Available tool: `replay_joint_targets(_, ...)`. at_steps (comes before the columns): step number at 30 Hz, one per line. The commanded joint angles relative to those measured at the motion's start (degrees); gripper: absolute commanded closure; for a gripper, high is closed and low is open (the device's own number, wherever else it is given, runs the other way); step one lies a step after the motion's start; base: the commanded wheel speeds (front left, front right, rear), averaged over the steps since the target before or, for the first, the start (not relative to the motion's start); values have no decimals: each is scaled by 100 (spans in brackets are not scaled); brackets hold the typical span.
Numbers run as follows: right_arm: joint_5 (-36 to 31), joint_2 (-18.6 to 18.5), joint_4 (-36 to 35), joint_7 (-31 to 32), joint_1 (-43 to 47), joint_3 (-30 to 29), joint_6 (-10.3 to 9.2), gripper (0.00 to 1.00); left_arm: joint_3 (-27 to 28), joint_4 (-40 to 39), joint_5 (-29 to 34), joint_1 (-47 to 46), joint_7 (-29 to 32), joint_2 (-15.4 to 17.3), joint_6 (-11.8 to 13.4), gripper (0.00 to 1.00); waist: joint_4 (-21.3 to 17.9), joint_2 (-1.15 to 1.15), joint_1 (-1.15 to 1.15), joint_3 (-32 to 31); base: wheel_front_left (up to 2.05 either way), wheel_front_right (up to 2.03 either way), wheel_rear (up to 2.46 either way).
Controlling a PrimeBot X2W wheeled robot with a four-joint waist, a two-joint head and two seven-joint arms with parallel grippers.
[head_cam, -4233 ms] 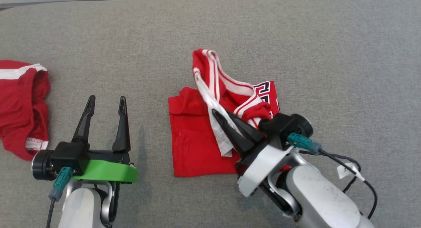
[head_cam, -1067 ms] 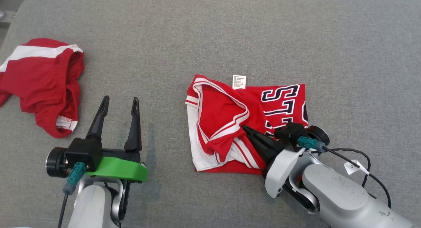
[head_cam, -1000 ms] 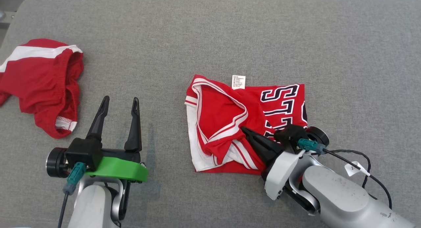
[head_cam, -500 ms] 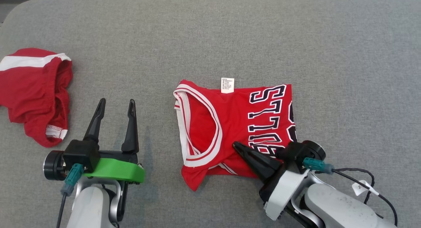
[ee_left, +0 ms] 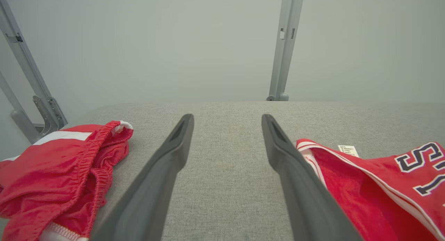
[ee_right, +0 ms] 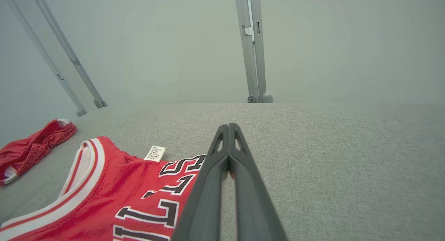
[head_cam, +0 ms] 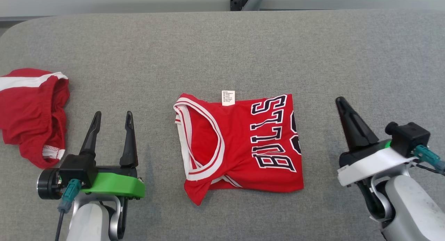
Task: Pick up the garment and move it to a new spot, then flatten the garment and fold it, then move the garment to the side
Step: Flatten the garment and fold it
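The garment (head_cam: 240, 147) is a red jersey with white trim and dark lettering, folded into a rough rectangle in the middle of the grey table; a white care tag sticks out at its far edge. It also appears in the left wrist view (ee_left: 375, 185) and right wrist view (ee_right: 114, 195). My left gripper (head_cam: 112, 115) stands open to the jersey's left, nothing between its fingers (ee_left: 167, 164). My right gripper (head_cam: 340, 101) is shut and empty, clear of the cloth to the jersey's right, its fingers (ee_right: 227, 154) pressed together.
Crumpled red shorts (head_cam: 33, 112) with a white stripe lie at the table's left edge, also in the left wrist view (ee_left: 59, 171). The grey padded table (head_cam: 347, 53) ends at a pale wall with metal posts (ee_right: 252, 46) behind it.
My right gripper came off the top of the jersey and drew away to the right, still shut. The jersey now lies flat and folded. The head camera shifted; the left arm held still.
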Motion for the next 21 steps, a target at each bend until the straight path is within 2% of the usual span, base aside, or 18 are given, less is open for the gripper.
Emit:
replay_joint_targets(1, -92, 8, -8, -18, 118, -234, -2, 100, 37, -24, 21, 41, -13, 60, 43, 0, -39, 0, 0, -46, 0, 0, 0)
replay_joint_targets(5, -242, 113, 55, -18, 295, -1081, -2, 100, 61, -38, 14, 102, -13, 88, 47, 0, -82, 0, 0, -131, 0, 0, 0)
replay_joint_targets(6, -310, 129, 114, -15, 361, -1253, -2, 65, 73, -40, 14, 130, -13, 98, 49, 0, -98, 0, 0, -162, 0, 0, 0)
replay_joint_targets(7, -353, 157, 129, -13, 396, -1383, -2, 15, 73, -38, 16, 151, -13, 107, 47, 0, -108, 0, 0, -193, 0, 0, 0)
replay_joint_targets(8, -404, 186, 142, -14, 422, -1507, -2, 0, 72, -37, 15, 169, -13, 109, 44, 0, -118, 0, 0, -228, 0, 0, 0)
replay_joint_targets(13, -635, 334, 179, 69, 620, -1719, -2, 0, 60, 36, -20, 336, -11, 163, 14, 0, -174, 0, 0, -471, 0, 0, 0)
replay_joint_targets(21, -864, 521, 21, 200, 849, -1719, -2, 0, 129, 71, -130, 494, 67, 285, -15, 0, -257, 0, 0, -819, 0, 0, 0)
